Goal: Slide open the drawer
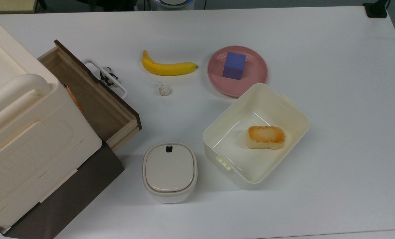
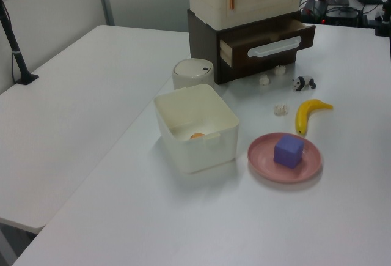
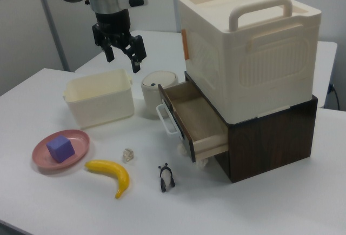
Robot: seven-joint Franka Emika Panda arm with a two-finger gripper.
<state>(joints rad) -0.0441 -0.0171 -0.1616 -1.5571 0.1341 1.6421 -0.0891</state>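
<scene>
The shallow wooden drawer with the dark brown front and white loop handle [image 3: 186, 124] stands pulled well out of its dark brown cabinet [image 3: 270, 132] near the top view's left edge of the white tabletop [image 1: 333, 99], brown floor bare to the cameras, so the slide looks as good as done. A large cream plastic box [image 3: 248, 46] sits stacked on that cabinet, overhanging the drawer's back. Up above the open cream tub [image 3: 100, 102], the black two-finger gripper [image 3: 120, 51] hangs in free air, fingers spread fully wide, gripping nothing, touching nothing, well apart from the handle: a released, backed-off pose, I'd judge.
</scene>
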